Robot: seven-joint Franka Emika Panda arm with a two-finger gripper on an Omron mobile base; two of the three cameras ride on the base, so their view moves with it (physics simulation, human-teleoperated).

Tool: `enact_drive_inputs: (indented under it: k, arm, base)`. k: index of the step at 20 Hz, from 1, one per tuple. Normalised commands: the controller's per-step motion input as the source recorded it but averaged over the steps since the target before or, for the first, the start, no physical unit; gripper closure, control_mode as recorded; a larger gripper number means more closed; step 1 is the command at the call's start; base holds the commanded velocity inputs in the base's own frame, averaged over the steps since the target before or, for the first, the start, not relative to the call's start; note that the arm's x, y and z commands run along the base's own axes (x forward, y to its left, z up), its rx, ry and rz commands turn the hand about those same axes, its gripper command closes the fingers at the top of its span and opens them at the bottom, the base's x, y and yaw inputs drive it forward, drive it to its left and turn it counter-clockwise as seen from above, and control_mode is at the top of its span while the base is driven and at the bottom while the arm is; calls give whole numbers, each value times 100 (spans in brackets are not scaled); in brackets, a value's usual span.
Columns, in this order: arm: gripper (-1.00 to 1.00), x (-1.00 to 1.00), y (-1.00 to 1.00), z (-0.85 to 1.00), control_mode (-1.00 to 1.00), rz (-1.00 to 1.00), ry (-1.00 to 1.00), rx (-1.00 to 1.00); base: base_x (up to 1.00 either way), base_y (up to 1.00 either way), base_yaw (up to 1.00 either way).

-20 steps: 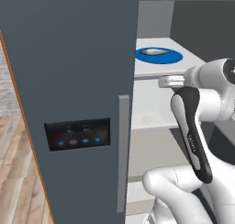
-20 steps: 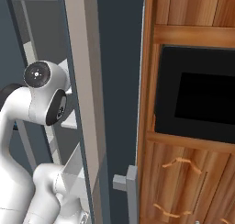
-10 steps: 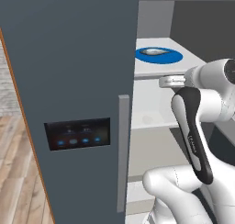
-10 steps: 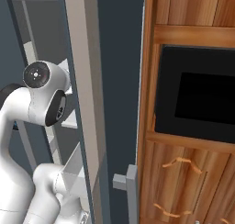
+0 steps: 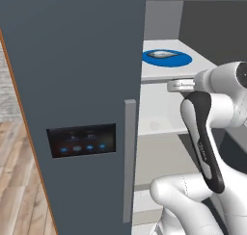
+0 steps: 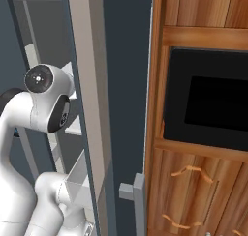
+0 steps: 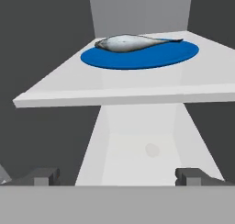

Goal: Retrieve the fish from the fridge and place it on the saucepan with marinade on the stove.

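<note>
Since the fish (image 7: 133, 42) lies on a blue plate (image 7: 151, 58) on the fridge's (image 5: 72, 75) upper white shelf (image 7: 124, 92), well above the gripper (image 7: 117, 176), jaws wide open and empty, it should rise, then go in level. Fingertips mostly cut off; stove unseen.
</note>
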Motion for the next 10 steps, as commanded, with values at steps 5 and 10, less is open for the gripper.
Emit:
enact_drive_inputs:
  k: [5, 10]
  arm:
    - [-100, 0, 2, 44, -100, 10, -6, 0]
    - [-100, 0, 0, 55, -100, 12, -8, -7]
  base:
    - [0, 0, 0]
    - [0, 0, 0]
